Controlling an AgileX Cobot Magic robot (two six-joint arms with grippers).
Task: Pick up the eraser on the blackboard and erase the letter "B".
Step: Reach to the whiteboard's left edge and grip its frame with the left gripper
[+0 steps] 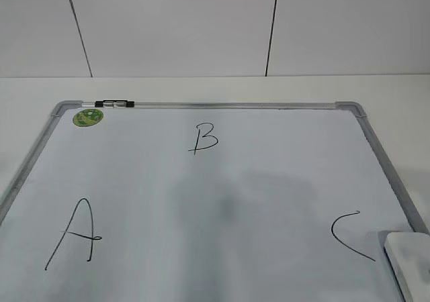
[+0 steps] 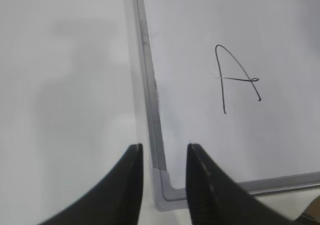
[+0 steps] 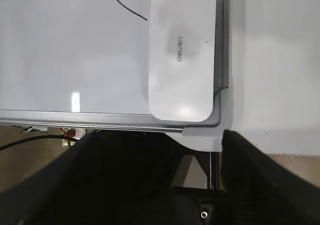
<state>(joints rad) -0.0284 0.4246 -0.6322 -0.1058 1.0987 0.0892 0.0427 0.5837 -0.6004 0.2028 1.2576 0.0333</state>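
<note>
Though slanted — thin black letter "B" [image 1: 203,139]

the blackboard [image 1: 222,201] has a smooth, pale writing face with a mild sheen; a light glare shows on it in the right wrist view. its frame looks like brushed silver-grey metal, with matt grey plastic corner caps [image 3: 225,97]. the eraser [image 3: 182,52] is smooth white plastic, softly glossy, with grey print. the sticker [image 1: 88,117] appears glossy. the table [image 2: 65,75] is matt and off-white.
</note>
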